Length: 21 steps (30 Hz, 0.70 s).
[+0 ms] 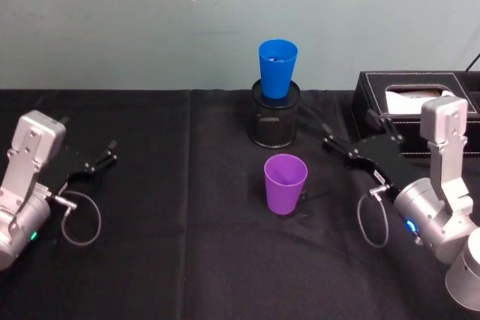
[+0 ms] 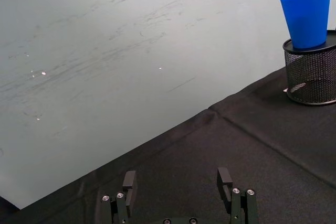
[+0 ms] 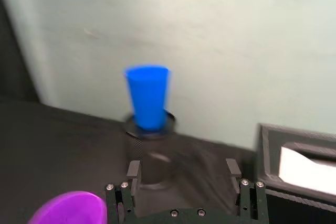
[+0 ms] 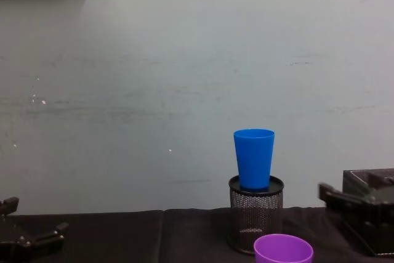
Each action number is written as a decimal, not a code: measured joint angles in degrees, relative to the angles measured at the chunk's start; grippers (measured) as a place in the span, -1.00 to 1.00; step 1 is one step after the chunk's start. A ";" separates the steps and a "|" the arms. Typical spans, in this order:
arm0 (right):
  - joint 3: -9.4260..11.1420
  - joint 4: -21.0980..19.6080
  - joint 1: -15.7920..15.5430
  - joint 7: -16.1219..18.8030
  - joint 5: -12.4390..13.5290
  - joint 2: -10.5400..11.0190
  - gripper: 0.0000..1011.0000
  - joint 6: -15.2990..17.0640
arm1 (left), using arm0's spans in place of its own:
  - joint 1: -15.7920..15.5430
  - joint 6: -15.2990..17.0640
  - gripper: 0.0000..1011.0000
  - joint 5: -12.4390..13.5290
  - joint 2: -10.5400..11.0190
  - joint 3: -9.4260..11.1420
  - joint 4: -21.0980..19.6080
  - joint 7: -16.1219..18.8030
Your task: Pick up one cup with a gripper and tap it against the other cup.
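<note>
Two smooth tapered tumblers point(image 1: 285, 183) point(image 1: 277, 67), mesh pot point(image 1: 274, 119)

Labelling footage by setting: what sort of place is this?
Probably an indoor lab or office test bench: a table under black cloth against a bare pale wall, with a mesh pen pot and a black tissue box.

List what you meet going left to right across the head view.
Left gripper → purple cup → right gripper → black box.

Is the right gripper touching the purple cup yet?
Apart. The head view shows black cloth between the right gripper and the purple cup; its jaws stand open.
</note>
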 joint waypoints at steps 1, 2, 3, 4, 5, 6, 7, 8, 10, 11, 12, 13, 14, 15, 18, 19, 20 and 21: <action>0.10 -0.10 -0.03 -0.93 -0.52 -0.16 0.99 1.01 | 0.00 0.00 0.98 0.00 0.00 0.00 0.00 0.00; 0.17 -0.14 -0.03 -1.76 -1.06 -0.29 0.99 2.14 | 0.00 0.00 0.98 0.00 0.00 0.00 0.00 0.00; 0.20 -0.16 0.00 -2.60 -1.60 -0.41 0.99 3.40 | 0.00 0.00 0.98 0.00 0.00 0.00 0.00 0.00; 0.19 -0.16 0.15 -3.89 -2.58 -0.70 0.99 5.67 | 0.00 0.00 0.98 0.00 0.00 0.00 0.00 0.00; 0.18 -0.16 0.25 -4.28 -2.90 -0.80 0.99 6.31 | 0.00 0.00 0.98 0.00 0.00 0.00 0.00 0.00; 0.17 -0.04 0.47 -5.13 -3.68 -1.06 0.99 7.78 | 0.00 0.00 0.98 0.00 0.00 0.00 0.00 0.00; 0.17 -0.04 0.47 -5.13 -3.68 -1.06 0.99 7.78 | 0.00 0.00 0.98 0.00 0.00 0.00 0.00 0.00; 0.21 0.02 0.55 -5.62 -4.28 -1.30 0.99 8.51 | 0.00 0.00 0.98 0.00 0.00 0.00 0.00 0.00; 0.34 0.02 0.56 -5.97 -4.67 -1.46 0.99 8.82 | 0.00 0.00 0.98 0.00 0.00 0.00 0.00 0.00; 0.52 0.01 0.53 -6.13 -5.00 -1.62 0.99 8.93 | 0.00 0.00 0.98 0.00 0.00 0.00 0.00 0.00; 0.62 0.01 0.50 -6.20 -5.14 -1.70 0.99 8.93 | 0.00 0.00 0.98 0.00 0.00 0.00 0.00 0.00; 0.70 0.01 0.47 -6.23 -5.25 -1.78 0.99 8.92 | 0.00 0.00 0.98 0.00 0.00 0.00 0.00 0.00; 0.89 0.02 0.42 -6.23 -5.51 -1.93 0.99 8.84 | 0.00 0.00 0.98 0.00 0.00 0.00 0.00 0.00; 0.97 0.02 0.40 -6.24 -5.64 -2.01 0.99 8.78 | 0.00 0.00 0.98 0.00 0.00 0.00 0.00 0.00; 1.17 0.18 0.41 -6.24 -6.18 -2.39 0.99 8.59 | 0.00 0.00 0.98 0.00 0.00 0.00 0.00 0.00; 1.20 0.24 0.44 -6.24 -6.30 -2.49 0.99 8.53 | 0.00 0.00 0.98 0.00 0.00 0.00 0.00 0.00; 1.21 0.26 0.46 -6.23 -6.35 -2.51 0.99 8.50 | 0.00 0.00 0.98 0.00 0.00 0.00 0.00 0.00; 1.21 0.26 0.46 -6.23 -6.35 -2.51 0.99 8.49 | 0.00 0.00 0.98 0.00 0.00 0.00 0.00 0.00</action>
